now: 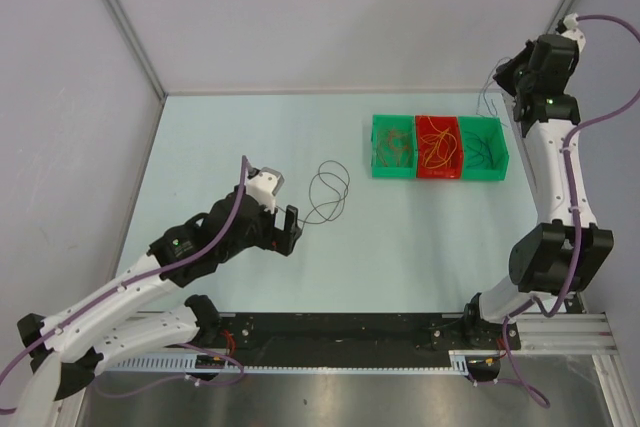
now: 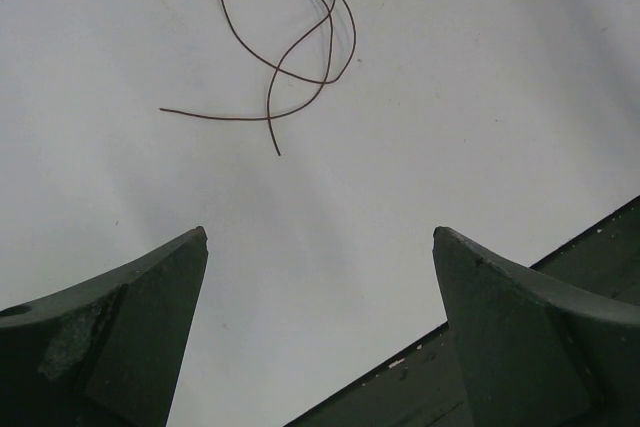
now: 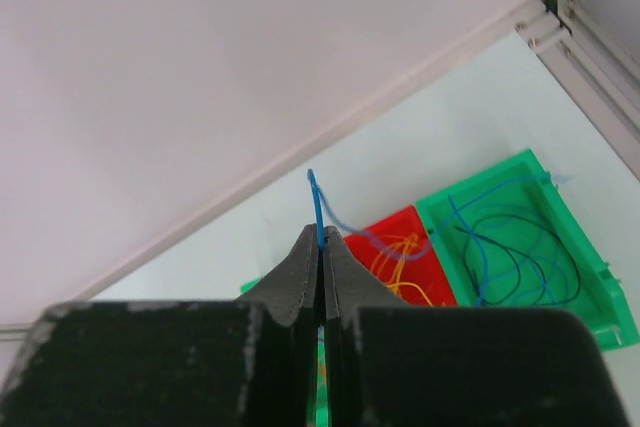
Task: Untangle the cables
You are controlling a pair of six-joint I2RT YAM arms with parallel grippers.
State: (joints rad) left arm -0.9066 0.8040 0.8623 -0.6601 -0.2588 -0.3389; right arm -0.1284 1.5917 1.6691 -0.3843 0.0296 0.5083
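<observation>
A single dark brown cable [image 1: 328,195] lies in loose loops on the table, apart from the rest. My left gripper [image 1: 292,229] stands open just left of it, holding nothing. In the left wrist view the brown cable [image 2: 290,37] lies ahead of the open left gripper [image 2: 320,237], with bare table between the fingers [image 2: 150,317]. My right gripper [image 1: 503,75] is raised at the back right, above the bins. It is shut [image 3: 322,237] on a thin blue cable [image 3: 318,209] that trails down toward the right green bin [image 3: 590,277], which holds blue and dark cables.
Three bins stand in a row at the back right: a green one [image 1: 379,147] with brownish cables, a red one [image 1: 421,125] with orange cables [image 1: 437,145], and a green one [image 1: 500,152]. A black rail [image 1: 340,327] runs along the near edge. Walls close the left, back and right.
</observation>
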